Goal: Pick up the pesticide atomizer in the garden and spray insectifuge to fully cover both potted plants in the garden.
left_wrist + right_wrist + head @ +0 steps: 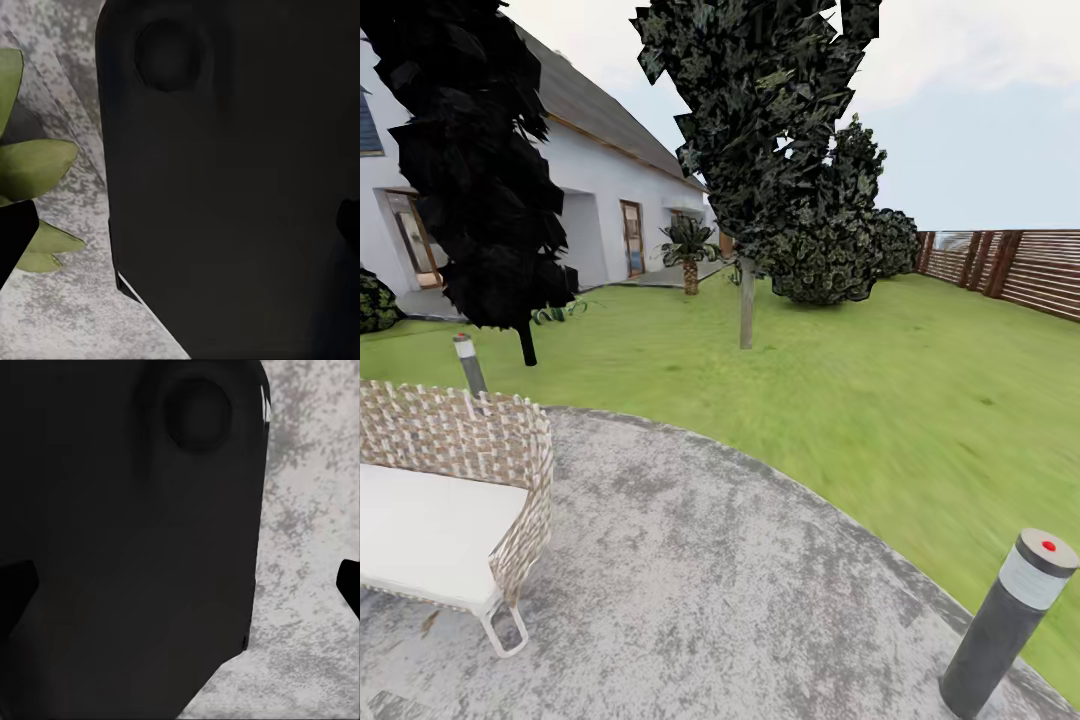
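Green lawn (880, 400) is taking up most of the garden in the head view, running back to a white house (600, 200) on the left and a brown slatted fence (1020, 268) on the right. Grey gravelly patio (690, 580) is sitting in the foreground, curving into the grass. Two big dark trees (770, 120) are standing on the lawn with a bushy hedge (840, 250) behind them, and a small palm (689, 248) is growing by the house.

On the patio's left, a woven wicker seat (460, 470) with a white cushion is sitting next to a grey bollard lamp (468, 362); another bollard lamp with a red dot (1010, 620) is standing at the patio's right edge.

In the left wrist view, broad pointed green leaves of a potted plant (34, 169) are poking in over the gravel, right beside a big dark robot body panel (225, 187) that's blocking most of the shot. Same kind of panel (127, 540) is hogging the right wrist view, gravel beyond it.

Can't tell whether either gripper is open or closed; only dark slivers at the edges.
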Robot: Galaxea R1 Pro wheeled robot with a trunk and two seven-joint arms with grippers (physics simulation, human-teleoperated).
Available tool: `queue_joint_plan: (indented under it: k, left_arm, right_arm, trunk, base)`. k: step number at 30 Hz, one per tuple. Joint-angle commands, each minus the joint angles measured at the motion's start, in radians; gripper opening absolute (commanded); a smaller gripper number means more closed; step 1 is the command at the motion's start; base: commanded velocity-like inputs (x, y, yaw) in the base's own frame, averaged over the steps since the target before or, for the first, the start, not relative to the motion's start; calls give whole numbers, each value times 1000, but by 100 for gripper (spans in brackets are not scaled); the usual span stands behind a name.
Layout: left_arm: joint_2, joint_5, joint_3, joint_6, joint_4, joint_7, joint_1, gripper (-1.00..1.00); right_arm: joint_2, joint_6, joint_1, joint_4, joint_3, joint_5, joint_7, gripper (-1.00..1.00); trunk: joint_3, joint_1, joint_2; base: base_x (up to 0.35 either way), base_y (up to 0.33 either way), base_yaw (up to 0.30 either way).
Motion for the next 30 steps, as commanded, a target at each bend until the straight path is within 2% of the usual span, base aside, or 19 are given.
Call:
queue_joint_plan:
  k: [1,5,10,24,30]
  left_arm:
    - [0,0,0,0,0,0,0,100]
    - [-2,-2,-2,-8,-1,-3,0,100]
    - [-2,1,-2,-11,-8,-3,0,100]
    - [-2,4,-3,-13,-13,-3,0,100]
    - [-3,9,-4,-42,-23,-3,-1,100]
  right_arm:
    - [0,0,0,0,0,0,0,100]
    - [23,5,-6,-15,5,0,-4,100]
    - [36,3,-8,-33,4,0,-3,100]
    - [40,2,-9,-61,2,0,-5,100]
    - [39,-21,-9,-63,2,0,-5,100]
  trunk:
    - [0,0,0]
    - [0,0,0]
    - [0,0,0]
    - [0,0,0]
    - [0,0,0]
  base:
    - [0,0,0]
    - [0,0,0]
    - [0,0,0]
    - [0,0,0]
    - [0,0,0]
